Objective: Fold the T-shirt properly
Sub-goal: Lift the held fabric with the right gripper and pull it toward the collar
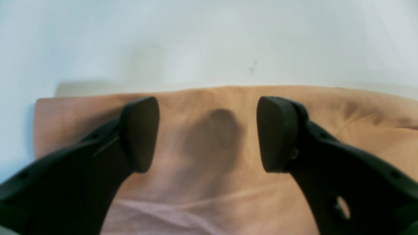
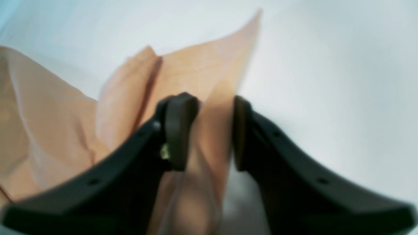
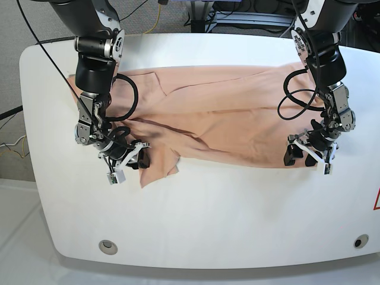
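Between the narrowed jaws of the right gripper (image 2: 209, 133) runs a raised fold of the one T-shirt (image 3: 225, 122), pinched near its lower corner on the base view's left. Opposite, the left gripper (image 1: 208, 133) stands wide apart above the shirt's other lower edge, holding nothing, its two black fingers (image 1: 140, 133) clear of the cloth. Two arms, one peach garment, spread wrinkled across the middle of the white desk (image 3: 196, 219). Beyond the far edge lie cables (image 3: 151, 18) on grey floor.
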`<action>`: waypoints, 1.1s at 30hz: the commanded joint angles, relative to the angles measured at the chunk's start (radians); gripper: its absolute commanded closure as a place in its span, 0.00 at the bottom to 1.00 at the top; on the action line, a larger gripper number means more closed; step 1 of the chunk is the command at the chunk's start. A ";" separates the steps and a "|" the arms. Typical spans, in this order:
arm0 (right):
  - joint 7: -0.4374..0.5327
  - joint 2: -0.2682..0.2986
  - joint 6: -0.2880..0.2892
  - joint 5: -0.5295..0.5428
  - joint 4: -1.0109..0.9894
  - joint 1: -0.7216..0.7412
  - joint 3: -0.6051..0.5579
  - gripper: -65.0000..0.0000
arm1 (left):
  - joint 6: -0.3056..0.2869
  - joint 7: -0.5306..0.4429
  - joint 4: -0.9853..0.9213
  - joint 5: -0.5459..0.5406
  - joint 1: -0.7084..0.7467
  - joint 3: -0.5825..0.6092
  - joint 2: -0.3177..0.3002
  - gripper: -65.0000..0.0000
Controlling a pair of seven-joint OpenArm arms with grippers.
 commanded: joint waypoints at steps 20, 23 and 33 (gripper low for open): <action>-0.159 -0.027 0.017 -0.037 0.262 0.006 0.019 1.00 | -0.006 -0.008 0.027 -0.008 -0.017 0.001 -0.015 0.32; -0.206 -0.040 0.017 -0.038 0.307 0.004 0.029 1.00 | -0.006 -0.004 0.026 -0.008 -0.016 0.001 -0.015 0.32; -0.383 -0.079 0.017 -0.021 0.515 -0.028 0.004 1.00 | -0.006 0.004 0.023 -0.005 -0.016 0.000 -0.012 0.33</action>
